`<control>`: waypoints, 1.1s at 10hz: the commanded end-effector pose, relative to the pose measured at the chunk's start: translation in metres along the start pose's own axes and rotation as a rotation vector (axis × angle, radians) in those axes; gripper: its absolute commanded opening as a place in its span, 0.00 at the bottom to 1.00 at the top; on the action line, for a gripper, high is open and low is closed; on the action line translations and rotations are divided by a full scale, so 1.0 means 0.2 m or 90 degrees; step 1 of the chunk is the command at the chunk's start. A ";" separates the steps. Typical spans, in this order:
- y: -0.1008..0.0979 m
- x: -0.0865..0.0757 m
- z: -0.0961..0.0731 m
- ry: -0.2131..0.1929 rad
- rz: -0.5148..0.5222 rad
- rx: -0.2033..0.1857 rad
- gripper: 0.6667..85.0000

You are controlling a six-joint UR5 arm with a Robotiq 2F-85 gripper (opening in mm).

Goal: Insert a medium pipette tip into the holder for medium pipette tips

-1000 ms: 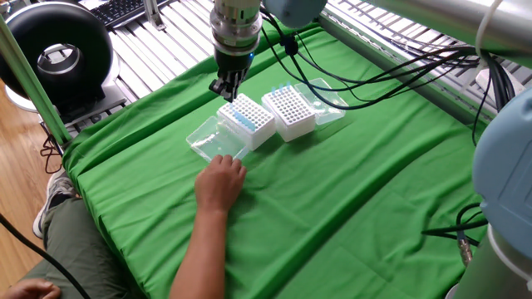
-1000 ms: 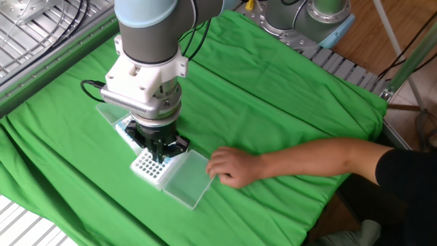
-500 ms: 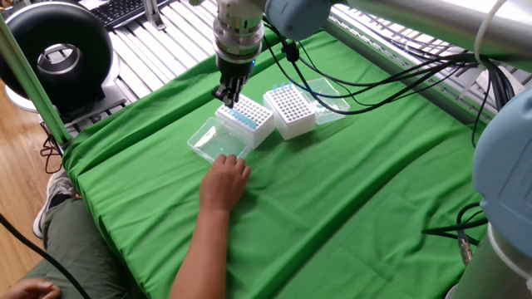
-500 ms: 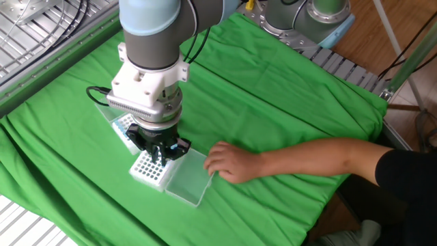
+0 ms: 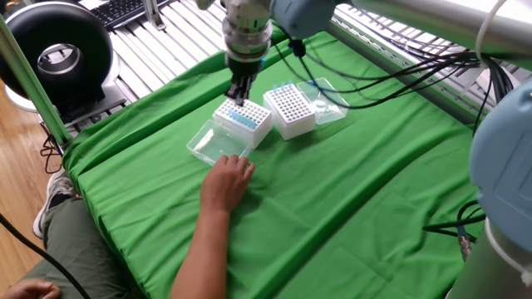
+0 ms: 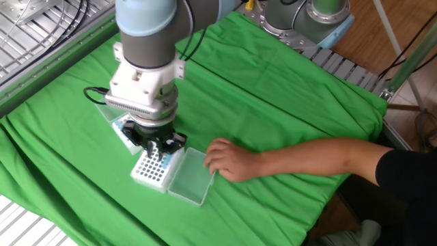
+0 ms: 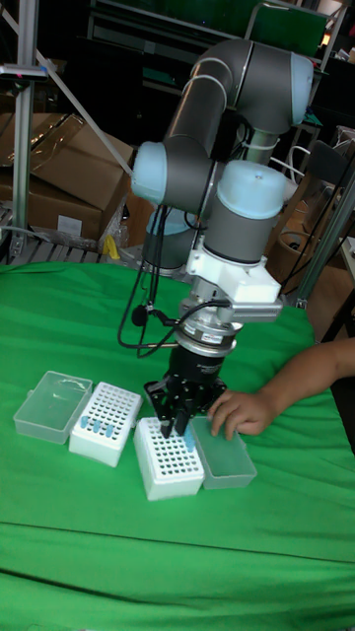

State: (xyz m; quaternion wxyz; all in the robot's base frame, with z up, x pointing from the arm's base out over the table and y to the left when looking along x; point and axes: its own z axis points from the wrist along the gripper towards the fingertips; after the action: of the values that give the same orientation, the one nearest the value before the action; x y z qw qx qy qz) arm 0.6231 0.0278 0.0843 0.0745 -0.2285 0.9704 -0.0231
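Note:
My gripper (image 5: 240, 91) (image 6: 158, 146) (image 7: 177, 422) hangs just over a white holder (image 5: 246, 124) (image 6: 150, 171) (image 7: 170, 459) full of holes, at its far edge. The fingers are partly open, and no medium pipette tip (image 7: 184, 433) shows between them. A row of blue tips sits in this holder in one fixed view. A second white holder (image 5: 290, 111) (image 6: 123, 128) (image 7: 105, 423), also with some blue tips, stands right beside it.
A person's hand (image 5: 226, 180) (image 6: 227, 160) (image 7: 237, 412) rests on the first holder's open clear lid (image 5: 211, 144) (image 6: 189, 178) (image 7: 226, 455). The second holder's clear lid (image 5: 328, 98) (image 7: 51, 404) lies open on the green cloth (image 5: 357, 191).
My gripper has come down a little and shifted slightly over the near holder. The person's hand has barely shifted.

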 end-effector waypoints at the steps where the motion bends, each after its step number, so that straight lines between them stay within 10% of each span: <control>1: -0.16 0.06 0.01 -0.015 -0.057 -0.006 0.33; 7: -0.34 0.17 0.01 -0.013 -0.142 -0.012 0.32; 11: -0.27 0.16 0.03 -0.037 -0.241 -0.040 0.36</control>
State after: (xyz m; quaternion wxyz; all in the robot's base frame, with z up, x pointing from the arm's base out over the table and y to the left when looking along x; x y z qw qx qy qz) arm 0.6208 -0.0388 0.0787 0.0824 -0.3706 0.9251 -0.0131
